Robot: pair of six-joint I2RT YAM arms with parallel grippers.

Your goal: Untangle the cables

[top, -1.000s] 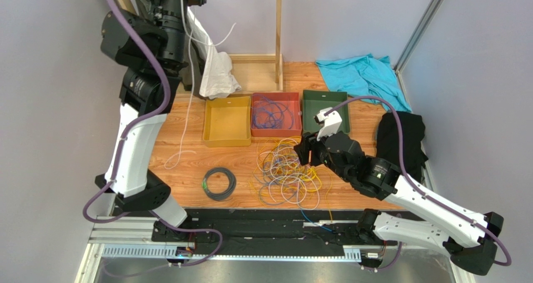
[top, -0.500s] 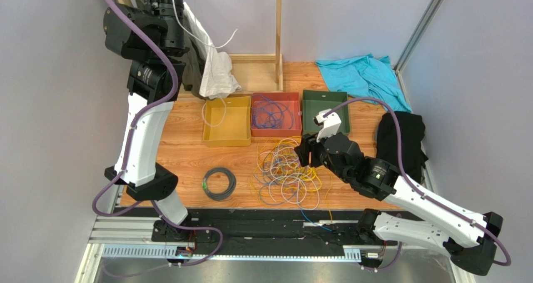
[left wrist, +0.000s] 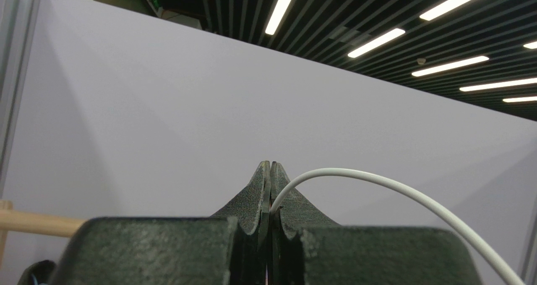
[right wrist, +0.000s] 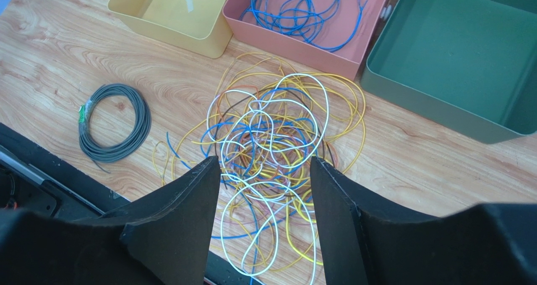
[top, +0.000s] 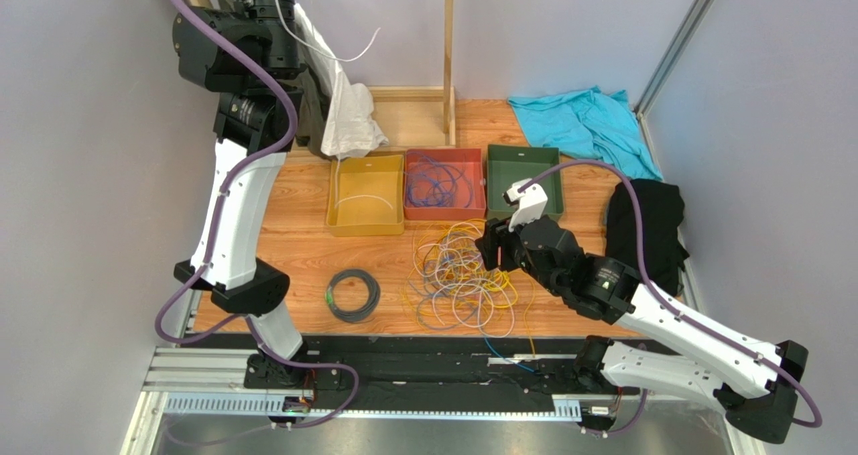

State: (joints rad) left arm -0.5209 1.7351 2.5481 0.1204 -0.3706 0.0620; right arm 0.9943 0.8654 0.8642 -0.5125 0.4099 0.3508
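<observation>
The left gripper, pinching the freed white cable, is swinging its tail into the yellow tray; the right gripper is hanging open.

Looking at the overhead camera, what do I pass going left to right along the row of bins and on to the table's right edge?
yellow bin → red bin → green bin → black cloth
</observation>
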